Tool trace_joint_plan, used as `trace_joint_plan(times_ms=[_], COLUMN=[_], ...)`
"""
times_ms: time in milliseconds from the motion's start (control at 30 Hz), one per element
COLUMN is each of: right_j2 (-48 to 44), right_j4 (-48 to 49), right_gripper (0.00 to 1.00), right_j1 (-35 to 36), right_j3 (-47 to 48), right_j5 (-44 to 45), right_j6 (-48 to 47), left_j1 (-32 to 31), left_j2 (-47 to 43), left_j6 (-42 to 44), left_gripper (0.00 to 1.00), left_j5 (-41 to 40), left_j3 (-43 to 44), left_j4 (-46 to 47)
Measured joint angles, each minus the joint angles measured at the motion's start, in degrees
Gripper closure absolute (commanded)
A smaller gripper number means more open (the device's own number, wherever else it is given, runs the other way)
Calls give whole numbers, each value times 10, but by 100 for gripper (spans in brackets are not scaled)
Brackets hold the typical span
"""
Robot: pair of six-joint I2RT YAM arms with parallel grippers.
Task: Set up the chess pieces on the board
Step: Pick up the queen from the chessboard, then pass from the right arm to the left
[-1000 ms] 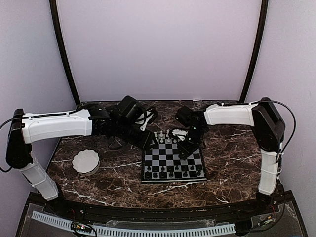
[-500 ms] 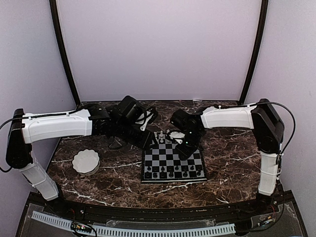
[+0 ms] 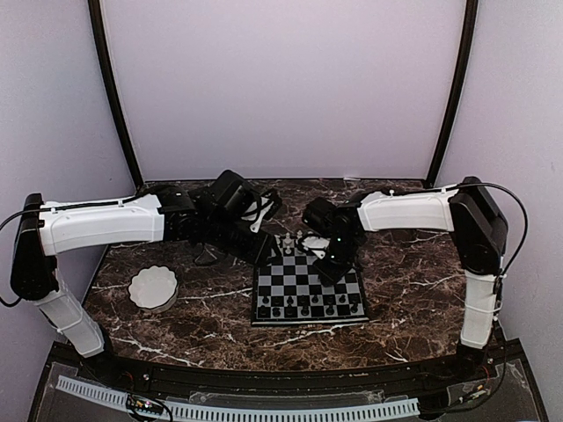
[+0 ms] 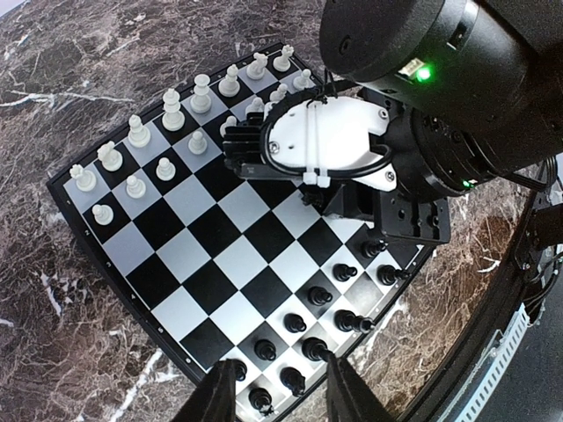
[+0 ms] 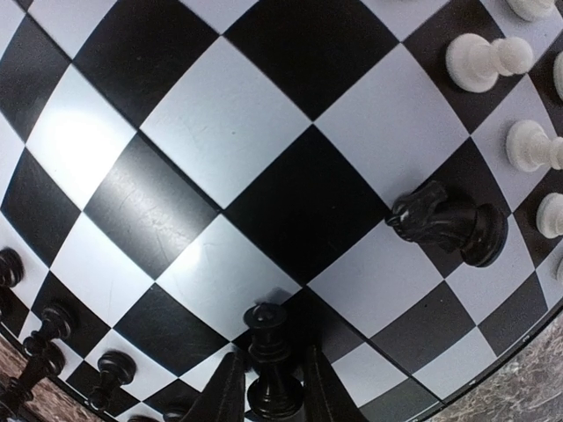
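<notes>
The board (image 3: 303, 283) lies at the middle of the table. White chess pieces (image 3: 295, 246) stand along its far edge and black ones (image 3: 308, 308) along its near edge. My right gripper (image 3: 330, 266) hangs over the board's right half. In the right wrist view it (image 5: 271, 391) is shut on a black piece (image 5: 269, 352), held just above the squares (image 5: 193, 114). A black knight (image 5: 444, 224) lies on its side near the white pawns (image 5: 484, 61). My left gripper (image 4: 280, 396) is open and empty by the board's far left corner (image 3: 262, 251).
A white scalloped bowl (image 3: 153, 287) stands on the marble left of the board. The right arm's wrist (image 4: 325, 141) reaches over the board's middle in the left wrist view. Both arms crowd the board's far side.
My right gripper has shifted a little to the left over the board with the black piece in it. The left arm has not moved.
</notes>
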Motion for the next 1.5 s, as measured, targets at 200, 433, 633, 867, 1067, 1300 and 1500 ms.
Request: trace_joint_plan(times_ms=[200,433,633,867,1067,1300,1500], right_j2=[-7,-32,-94,-137,-136,-130,-126], right_j4=[-4,-32,-28,3,14,21,26], right_gripper=[91,98,99,98,98,98,97], right_j1=[3,4,4,17,38,47,47], right_j3=[-9,-25,-24,-10,14,37,47], right_j5=[2,13,12,-24,-41,-53,-59], right_j6=[7,7,4,-5,-15,-22,-22], left_j1=[0,6,50,114,135,135,135], left_j2=[2,18,32,69,111,149,164], left_j6=[0,1,-20,-83,-154,-193,-212], left_gripper=[62,62,63,64,65,67,74], left_j5=[4,6,57,212,368,448,481], left_j3=[0,10,31,40,10,10,10], left_j4=[3,4,8,87,194,238,250])
